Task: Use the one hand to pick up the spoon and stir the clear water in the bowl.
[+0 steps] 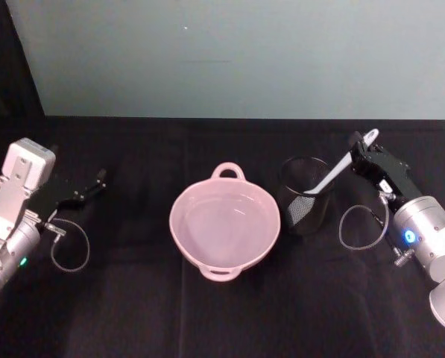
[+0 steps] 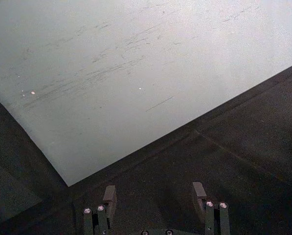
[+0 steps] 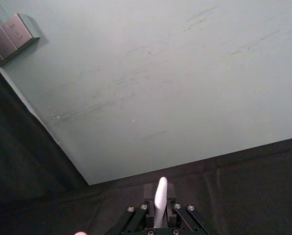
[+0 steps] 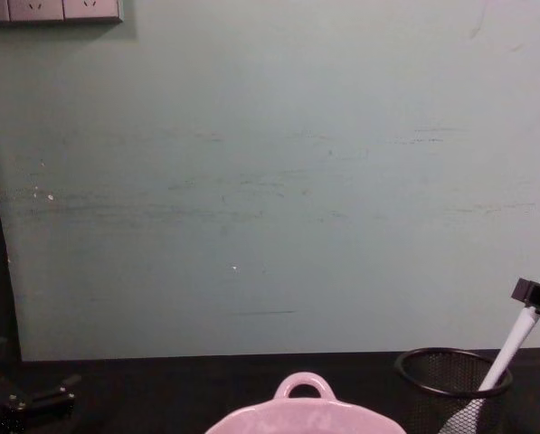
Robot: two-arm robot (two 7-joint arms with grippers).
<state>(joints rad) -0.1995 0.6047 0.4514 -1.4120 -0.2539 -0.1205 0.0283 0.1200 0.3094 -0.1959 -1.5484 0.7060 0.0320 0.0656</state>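
Right gripper: clamped on the upper handle of the spoon, above and just right of the cup.
Left gripper: fingers apart, holding nothing, parked at far left.
Table: black cloth.
Bowl: pink, centre, holds water.
Cup: black mesh, just right of the bowl.
Spoon: white, tilted, blade down inside the cup.

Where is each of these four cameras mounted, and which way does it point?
Head: high, looking down at the table; both arms show, left gripper open, right gripper holding the spoon in the mesh cup.
Chest: lower, facing the wall over the bowl; both grippers at the edges.
Left wrist: on that arm, facing wall and table; its open gripper shows.
Right wrist: likewise, facing the wall; gripper clamps the spoon.
Head and chest share bowl, cup, spoon.
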